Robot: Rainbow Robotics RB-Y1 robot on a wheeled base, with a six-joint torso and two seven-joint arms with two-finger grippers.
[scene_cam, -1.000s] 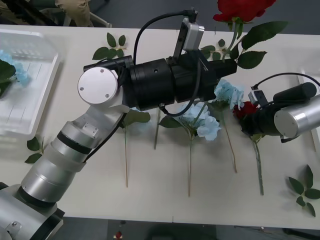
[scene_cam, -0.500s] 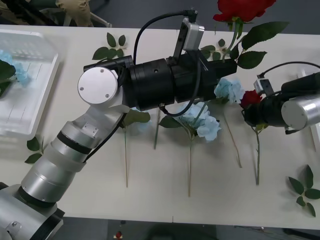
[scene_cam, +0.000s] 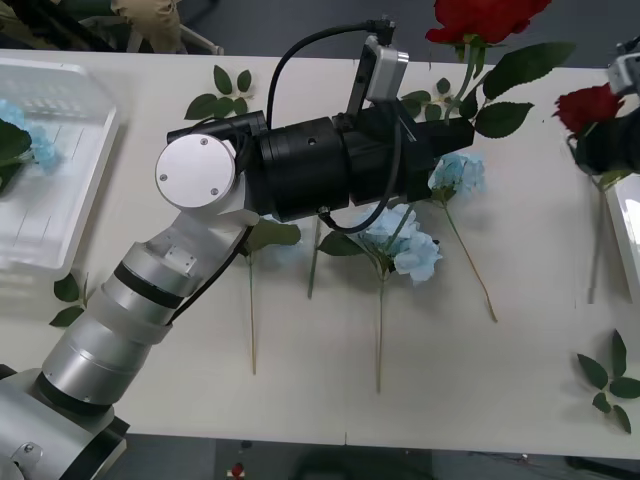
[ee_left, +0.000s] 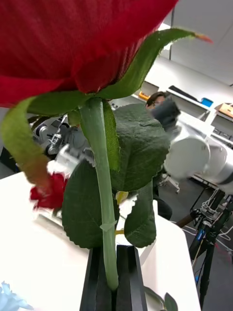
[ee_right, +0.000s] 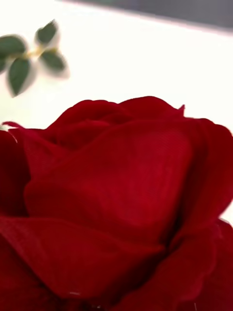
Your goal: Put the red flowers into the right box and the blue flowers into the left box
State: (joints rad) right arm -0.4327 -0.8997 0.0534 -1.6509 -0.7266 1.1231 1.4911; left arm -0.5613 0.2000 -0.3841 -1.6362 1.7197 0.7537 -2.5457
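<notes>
A deep-red rose with velvety, folded petals point(scene_cam: 488, 18) stands up at the far edge of the white worktop point(scene_cam: 300, 400), its thin green stem and broad serrated leaves held by the left gripper point(ee_left: 112, 272). The black fingers point(ee_left: 96, 282) are pressed together on the stem, which runs upright between them in the left wrist view. The left arm is a thick black cylinder with a round silver joint cap, reaching across the middle of the worktop.

A second red rose point(scene_cam: 588, 105) hangs near the right edge of the worktop, its long stem trailing down just beside the rim of the right box point(scene_cam: 628, 225), a white translucent plastic tray. The right gripper point(scene_cam: 615, 140) sits at that bloom, at the picture's right border; I cannot tell how its fingers stand, since the right wrist view has soft red petals point(ee_right: 116, 204) pressed close to the lens.

Pale blue flowers, fluffy clusters of small petals on long thin stems, lie flat near the worktop's middle point(scene_cam: 405, 245) point(scene_cam: 458, 175). The left box point(scene_cam: 50, 180), a wide shallow translucent tray with a ribbed bottom, rests at the left edge and holds another blue cluster point(scene_cam: 25, 135). Loose green leaf sprigs lie near the near-right corner point(scene_cam: 608, 380), by the left box point(scene_cam: 70, 300) and at the far edge point(scene_cam: 225, 90).
</notes>
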